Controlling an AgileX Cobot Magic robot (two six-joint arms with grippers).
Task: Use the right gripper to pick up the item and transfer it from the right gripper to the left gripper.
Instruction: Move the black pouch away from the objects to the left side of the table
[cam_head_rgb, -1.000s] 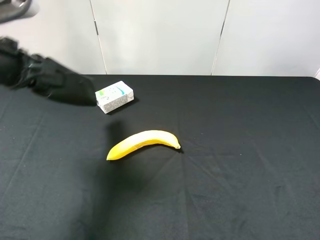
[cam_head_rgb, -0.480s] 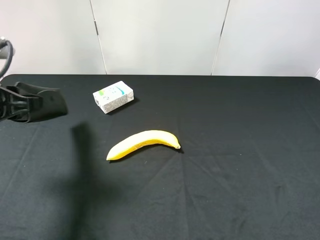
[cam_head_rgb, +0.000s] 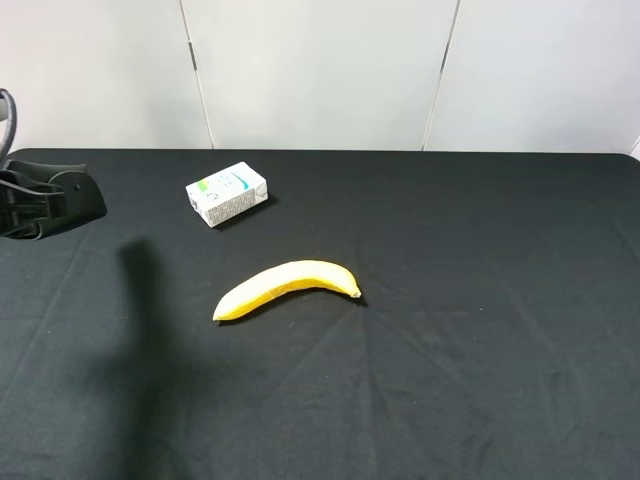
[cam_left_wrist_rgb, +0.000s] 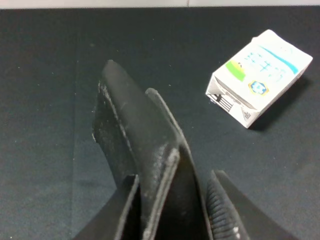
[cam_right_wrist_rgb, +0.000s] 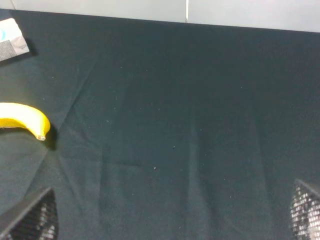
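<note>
The handover was judged essentially done, since the black case (cam_left_wrist_rgb: 132, 150) was seen pinched in the left hand (cam_left_wrist_rgb: 172, 215) by the left edge of the counter (cam_head_rgb: 450, 350), while the right hand (cam_right_wrist_rgb: 167, 215) was held spread and empty.

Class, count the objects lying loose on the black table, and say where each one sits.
2. The yellow banana lies near the middle; the white carton sits behind it toward the left. The black case is in the left gripper, not loose.
</note>
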